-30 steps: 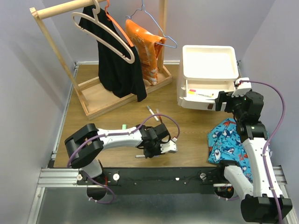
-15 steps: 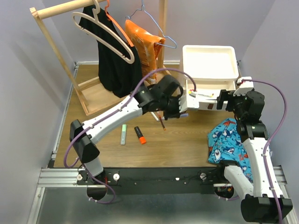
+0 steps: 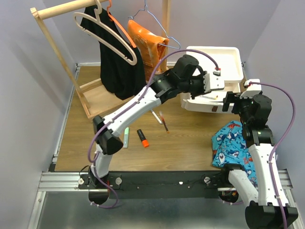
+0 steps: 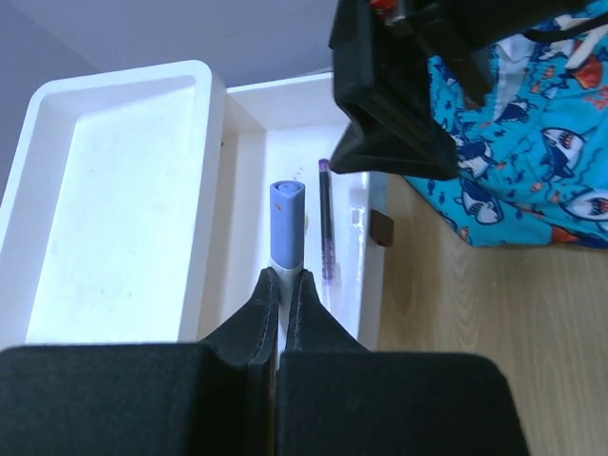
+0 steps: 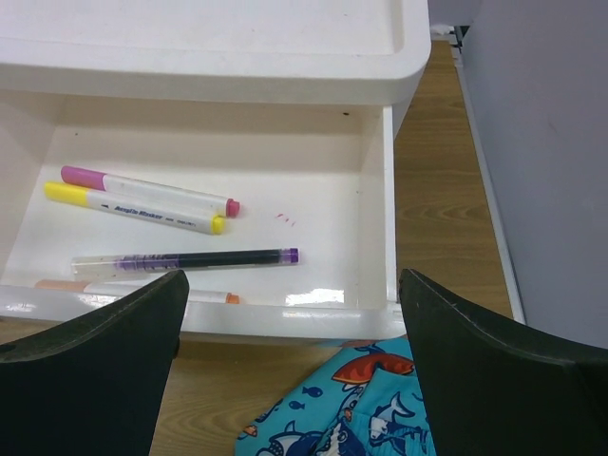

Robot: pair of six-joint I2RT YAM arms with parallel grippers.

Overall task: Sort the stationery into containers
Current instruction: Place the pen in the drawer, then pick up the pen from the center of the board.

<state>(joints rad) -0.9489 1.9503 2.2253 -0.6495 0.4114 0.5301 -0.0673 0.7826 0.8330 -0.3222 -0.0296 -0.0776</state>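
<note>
One blue-capped marker is pinched in the left claw above the open white drawer. The right claw sits spread at its front. Next move, likely: drop the marker among the pens inside.

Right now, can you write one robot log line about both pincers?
left pincer: shut on blue-capped marker, above open drawer | right pincer: open, empty, at drawer front

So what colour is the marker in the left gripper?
The marker shows pale blue; left wrist view.
</note>
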